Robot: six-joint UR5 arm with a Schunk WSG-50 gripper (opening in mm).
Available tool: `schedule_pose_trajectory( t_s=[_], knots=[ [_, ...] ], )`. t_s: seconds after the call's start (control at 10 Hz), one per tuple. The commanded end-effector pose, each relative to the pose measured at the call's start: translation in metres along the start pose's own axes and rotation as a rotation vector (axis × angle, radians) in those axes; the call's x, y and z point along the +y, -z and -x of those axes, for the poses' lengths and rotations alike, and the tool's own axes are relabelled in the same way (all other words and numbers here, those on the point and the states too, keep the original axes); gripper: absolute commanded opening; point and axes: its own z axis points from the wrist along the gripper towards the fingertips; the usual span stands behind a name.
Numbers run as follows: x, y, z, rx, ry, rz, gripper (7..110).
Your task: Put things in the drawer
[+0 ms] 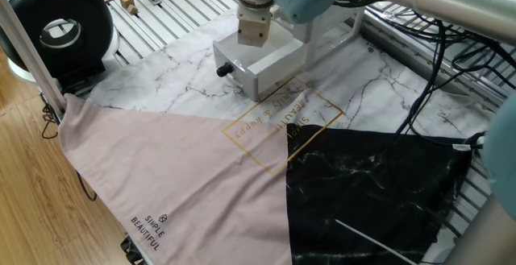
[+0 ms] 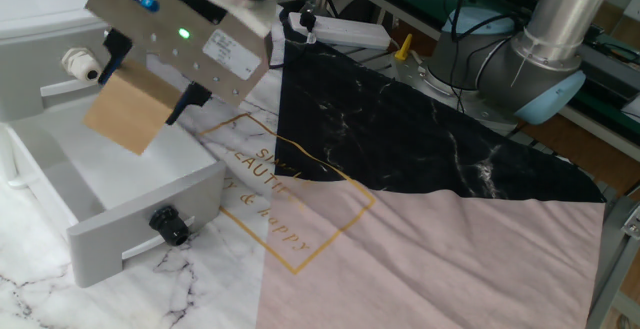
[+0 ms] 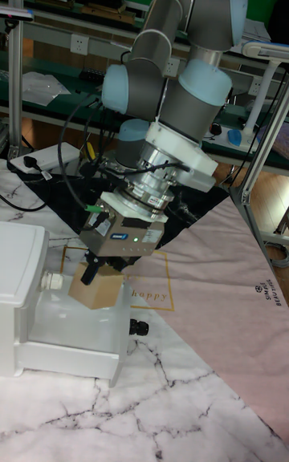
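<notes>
Gripper point(image 2: 143, 79) clamps tan cube point(image 2: 125, 115) above open white drawer point(image 2: 125, 194); cloth point(image 1: 161, 176) beside reads "SIMPLE BEAUTIFUL".

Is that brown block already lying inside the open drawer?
No, the hand holds the brown block tilted in the air above the open drawer.

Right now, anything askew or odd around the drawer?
Only the cube: it hangs tilted in the gripper, one corner lowest, above the open drawer, not square to its walls. The drawer itself looks intact and sits straight out of the cabinet. Nothing spilled.
</notes>
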Motion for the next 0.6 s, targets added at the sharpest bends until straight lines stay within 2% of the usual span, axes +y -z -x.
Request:
schedule_pose_trajectory(
  t_s=[0.0, 0.3, 0.5],
  knots=[
    [0.004, -0.009, -0.001, 0.006, 0.057, 0.021, 7],
    [0.007, -0.017, 0.009, -0.022, 0.071, 0.03, 7],
    [0.017, -0.02, 0.008, -0.011, 0.111, 0.072, 7]
  ],
)
